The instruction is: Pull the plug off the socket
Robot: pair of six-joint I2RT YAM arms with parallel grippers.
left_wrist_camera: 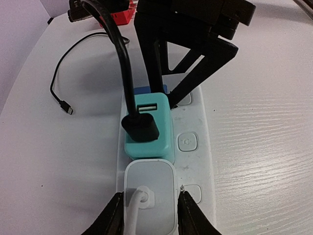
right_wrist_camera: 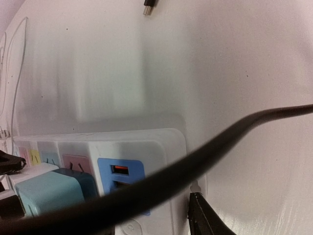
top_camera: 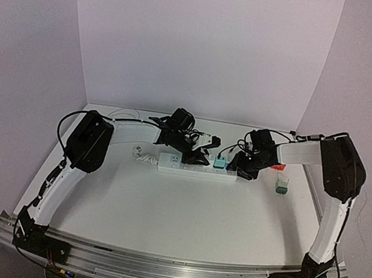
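The socket is a long white power strip lying across the middle of the table. A white plug with a white cord sits in it, beside a teal adapter that carries a black cable. My left gripper is closing on the white plug, one finger at each of its sides. My right gripper is at the strip's right end. In the right wrist view one finger rests against the socket's edge; the other is hidden behind the black cable.
A loose black USB lead lies behind the strip. A red object and a small green and white object stand to the right. The strip's white cord curls at its left end. Purple walls close in on three sides.
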